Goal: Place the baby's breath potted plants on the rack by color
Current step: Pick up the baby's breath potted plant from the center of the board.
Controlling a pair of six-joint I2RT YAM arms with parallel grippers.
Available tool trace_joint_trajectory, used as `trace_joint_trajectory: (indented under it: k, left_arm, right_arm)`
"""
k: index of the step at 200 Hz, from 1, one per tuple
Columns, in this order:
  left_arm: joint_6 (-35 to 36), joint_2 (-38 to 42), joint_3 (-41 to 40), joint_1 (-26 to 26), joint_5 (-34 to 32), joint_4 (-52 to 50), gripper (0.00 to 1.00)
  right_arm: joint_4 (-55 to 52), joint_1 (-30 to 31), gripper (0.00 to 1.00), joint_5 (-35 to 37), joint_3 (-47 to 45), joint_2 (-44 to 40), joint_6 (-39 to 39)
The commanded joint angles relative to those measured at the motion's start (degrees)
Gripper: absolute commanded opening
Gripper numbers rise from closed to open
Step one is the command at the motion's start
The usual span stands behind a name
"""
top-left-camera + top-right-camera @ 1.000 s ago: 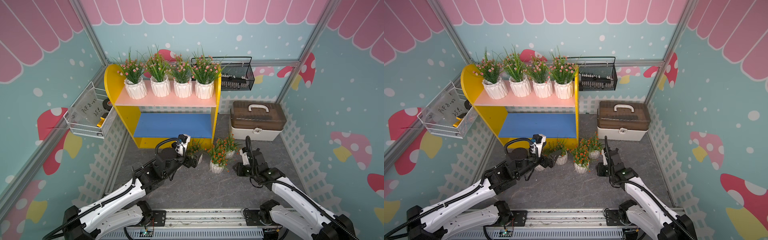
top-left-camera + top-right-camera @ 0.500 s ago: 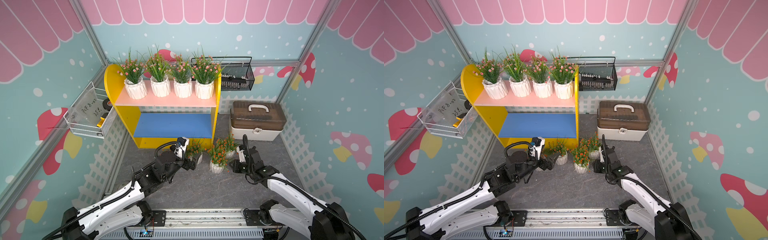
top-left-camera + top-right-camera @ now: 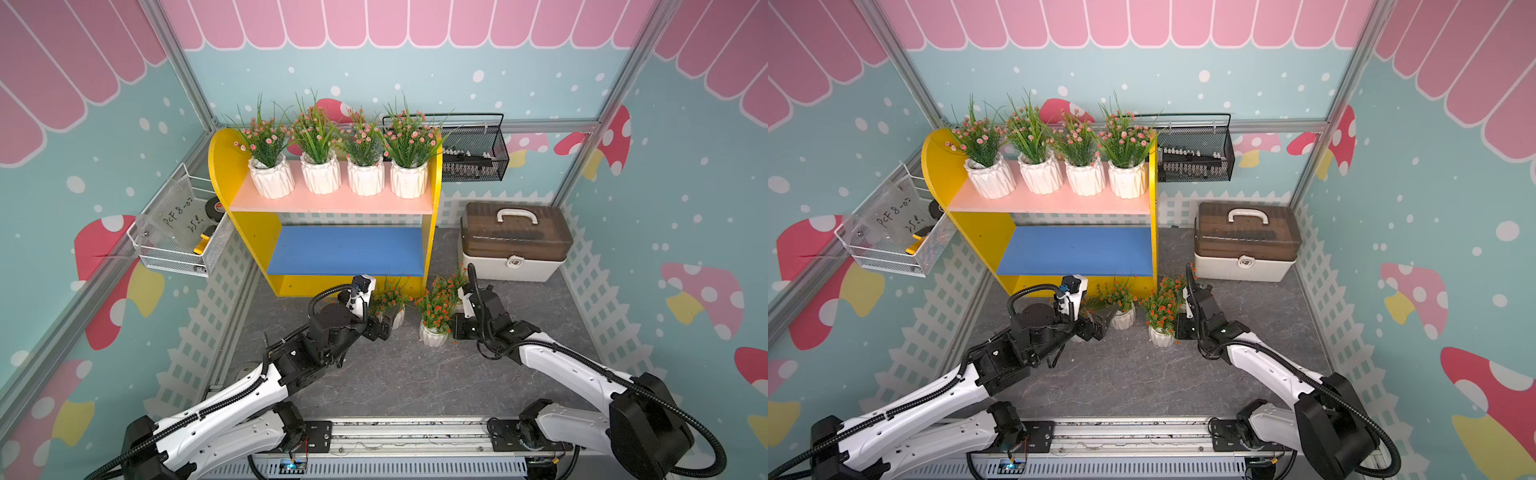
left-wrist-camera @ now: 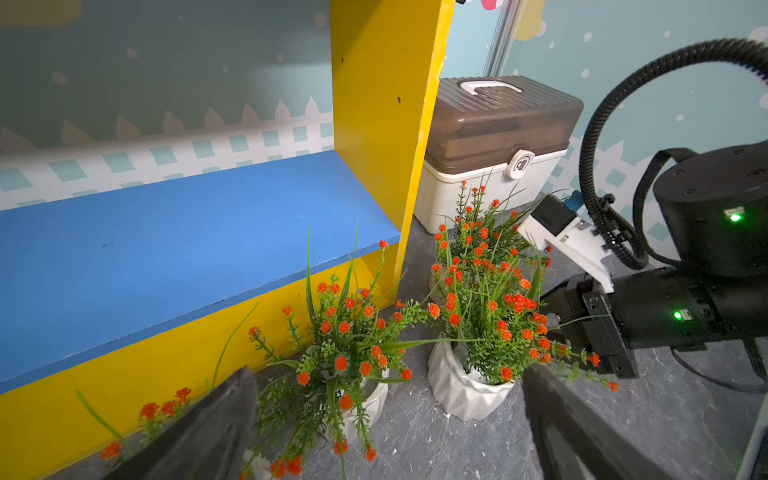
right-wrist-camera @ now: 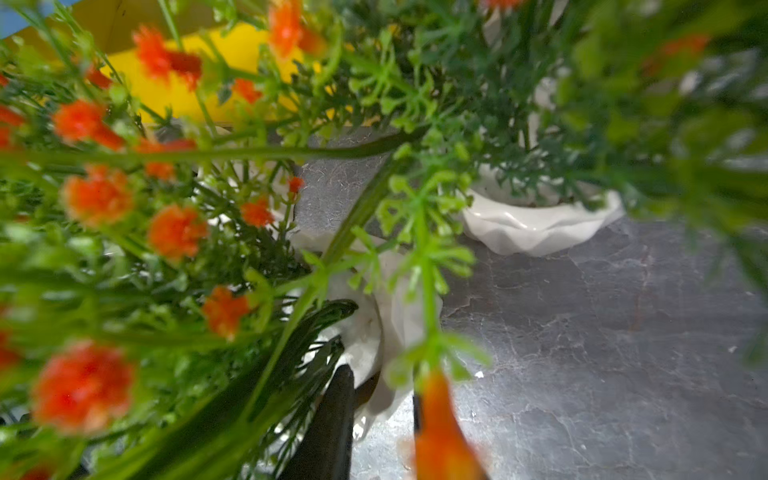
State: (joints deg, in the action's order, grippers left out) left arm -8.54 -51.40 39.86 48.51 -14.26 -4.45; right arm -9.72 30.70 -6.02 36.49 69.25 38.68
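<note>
**K:** Grey stone-look floor (image 3: 395,374) in front of the rack (image 3: 432,232) holds the leftovers; four pink plants (image 3: 365,174) stand in a row on its pink upper board (image 3: 332,203); blue lower board (image 3: 345,249) is bare.

**M:** Orange plants?

**K:** Orange plants (image 3: 434,311) cluster at the rack's foot by its right panel; three are clear, a fourth is mostly hidden.

**M:** Grippers?

**K:** Left gripper (image 3: 1104,323) is splayed wide and empty; one orange plant sits between its jaws, no contact visible. Right gripper (image 5: 376,399) is on the plant farthest out from the rack; fingers (image 5: 332,415) straddle the pot (image 5: 374,324) wall, narrow gap; can't tell if they pinch.

**M:** Handling?

**K:** My guess: light, top-heavy. Sprigs are soft and springy, so useless to hold. Pot is stiff and glossy; facets may slip. Take the rim wall and keep it upright.
</note>
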Motion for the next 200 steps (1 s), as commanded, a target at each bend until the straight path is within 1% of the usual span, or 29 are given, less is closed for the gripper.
trace_joint_trajectory:
  k: [1,26,80,127,171,200]
  left_arm:
    - [0.84,0.94,-0.83,0.27,-1.34,-0.23,0.98]
    - [1.04,1.36,-1.09,0.27,-1.44,-0.24,0.98]
    - [1.32,1.74,-1.51,0.22,-1.73,-0.12,0.98]
    - [1.85,1.85,-2.79,0.27,1.33,0.94,0.99]
    - [2.54,2.4,-5.05,0.26,5.59,3.01,0.99]
    - [2.94,2.62,-6.38,0.27,7.92,4.43,0.99]
  right_arm:
    - [0.73,0.71,0.23,1.96,1.62,1.56,0.7]
    - [0.58,1.03,0.19,3.38,2.15,3.12,0.92]
    - [0.36,1.87,0.17,4.1,3.85,6.62,0.88]
    - [-1.06,2.02,0.15,3.67,5.52,9.14,-0.22]
    - [-2.49,2.02,0.01,1.94,6.15,9.12,-2.28]
    - [-4.09,2.0,0.0,0.07,6.21,6.13,-3.58]
